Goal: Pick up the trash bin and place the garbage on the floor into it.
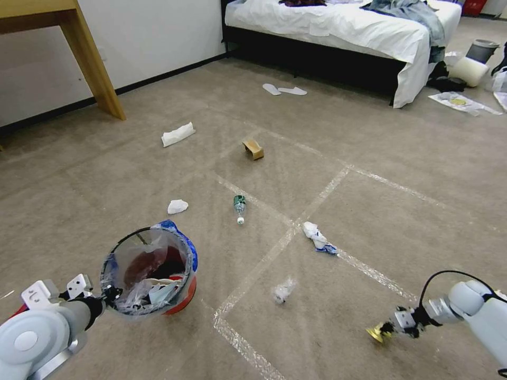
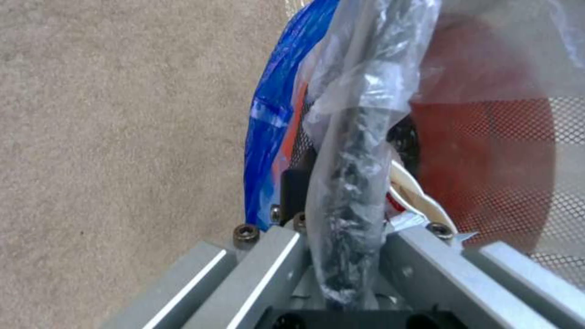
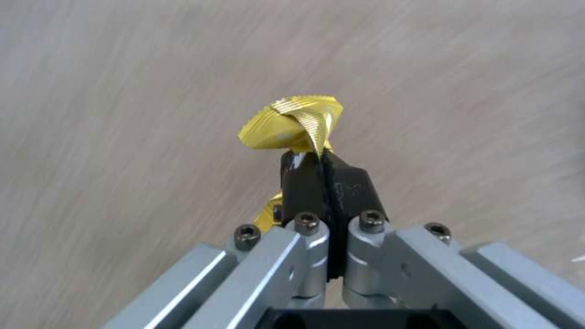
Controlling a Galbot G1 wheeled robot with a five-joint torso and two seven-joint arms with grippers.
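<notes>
My left gripper (image 1: 108,295) is shut on the black rim of the red-orange trash bin (image 1: 179,298), held at the lower left with its clear, blue-edged liner (image 2: 274,114) holding some litter. My right gripper (image 1: 388,330) at the lower right is shut on a crumpled yellow scrap (image 3: 292,125) above the carpet. On the floor (image 1: 369,221) lie more garbage pieces: a white tissue (image 1: 177,134), a brown carton (image 1: 253,149), a small tissue (image 1: 177,206), a green-labelled bottle (image 1: 240,208), a white-and-blue scrap (image 1: 318,238) and a clear crumpled wrapper (image 1: 283,291).
A wooden table leg (image 1: 92,63) stands at the far left. A bed (image 1: 343,31) with white sheets fills the back, two white slippers (image 1: 284,90) before it. A grey bin (image 1: 481,50) and other clutter sit at the far right.
</notes>
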